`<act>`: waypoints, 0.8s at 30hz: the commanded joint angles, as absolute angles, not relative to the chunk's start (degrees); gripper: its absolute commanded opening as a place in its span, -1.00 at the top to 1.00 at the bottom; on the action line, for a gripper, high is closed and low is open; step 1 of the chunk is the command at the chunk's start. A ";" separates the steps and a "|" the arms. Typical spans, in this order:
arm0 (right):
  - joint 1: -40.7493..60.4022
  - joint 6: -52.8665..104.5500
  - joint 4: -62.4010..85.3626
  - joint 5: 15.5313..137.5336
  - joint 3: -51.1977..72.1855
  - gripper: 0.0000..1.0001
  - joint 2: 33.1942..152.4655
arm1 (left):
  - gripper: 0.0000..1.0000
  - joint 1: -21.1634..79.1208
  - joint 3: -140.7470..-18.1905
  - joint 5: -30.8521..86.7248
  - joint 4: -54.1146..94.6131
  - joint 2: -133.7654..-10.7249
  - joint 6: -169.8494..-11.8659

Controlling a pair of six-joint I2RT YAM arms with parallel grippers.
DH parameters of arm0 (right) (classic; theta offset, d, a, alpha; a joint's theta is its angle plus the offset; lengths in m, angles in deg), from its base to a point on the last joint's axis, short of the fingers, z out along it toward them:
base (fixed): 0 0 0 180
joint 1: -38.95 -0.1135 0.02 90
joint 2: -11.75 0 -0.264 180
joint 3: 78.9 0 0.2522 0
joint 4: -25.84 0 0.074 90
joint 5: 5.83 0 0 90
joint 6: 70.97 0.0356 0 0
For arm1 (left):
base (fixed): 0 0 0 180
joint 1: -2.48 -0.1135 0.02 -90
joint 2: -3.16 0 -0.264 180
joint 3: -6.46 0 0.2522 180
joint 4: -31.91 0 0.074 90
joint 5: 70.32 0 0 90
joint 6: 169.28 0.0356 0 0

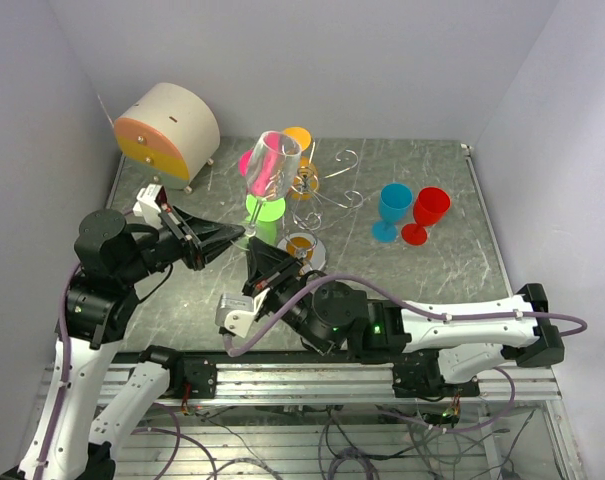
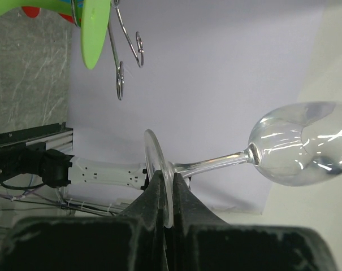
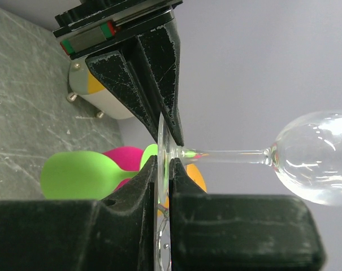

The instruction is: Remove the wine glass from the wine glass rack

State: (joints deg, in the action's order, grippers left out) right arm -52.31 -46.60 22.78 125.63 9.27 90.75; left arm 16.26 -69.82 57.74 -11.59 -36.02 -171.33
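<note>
A clear wine glass (image 1: 270, 162) hangs tilted in the air just left of the wine glass rack (image 1: 327, 196), bowl up and foot down. My left gripper (image 1: 234, 232) reaches in from the left and is shut on the rim of the foot (image 2: 168, 189). From below, my right gripper (image 1: 254, 252) pinches the same foot disc (image 3: 166, 166), its jaws close on either side. The stem (image 2: 216, 162) and bowl (image 3: 317, 161) stick out free. In the right wrist view the left gripper's fingers (image 3: 159, 84) show just above mine.
Pink (image 1: 250, 160), green (image 1: 265, 207) and orange (image 1: 300, 140) glasses hang on the rack, above its chrome base (image 1: 302, 243). Blue (image 1: 392, 208) and red (image 1: 429, 212) goblets stand to the right. A beige drum with an orange face (image 1: 167, 125) sits at the back left.
</note>
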 commanded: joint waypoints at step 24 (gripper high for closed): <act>-58.83 -31.93 17.34 153.95 7.63 0.14 73.46 | 0.86 16.19 -56.49 48.12 6.53 -21.43 -166.07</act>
